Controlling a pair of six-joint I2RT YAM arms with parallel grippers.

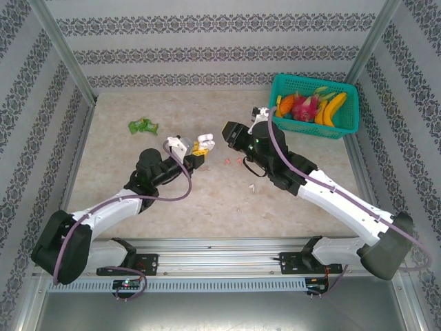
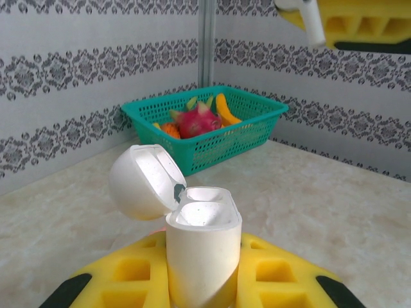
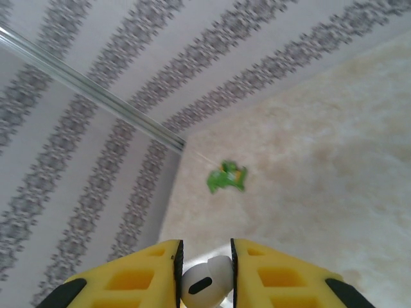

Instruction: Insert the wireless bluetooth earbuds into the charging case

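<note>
The white charging case (image 2: 204,250) stands upright with its lid (image 2: 140,183) flipped open to the left and both wells empty. My left gripper (image 2: 204,285) is shut on its body, and from above this gripper (image 1: 200,149) and the case (image 1: 204,142) sit mid-table. My right gripper (image 3: 205,273) is shut on a white earbud (image 3: 207,283). It hovers just right of and above the case (image 1: 224,129), and the bud's stem (image 2: 313,22) pokes down at the top of the left wrist view. Two pink earbuds (image 1: 227,160) (image 1: 239,163) lie on the table, with a small white bud (image 1: 253,186) nearer.
A teal basket (image 1: 348,110) of fruit stands at the back right corner. A green crumpled object (image 1: 142,125) lies at the back left. Patterned walls and metal posts close in the table on three sides.
</note>
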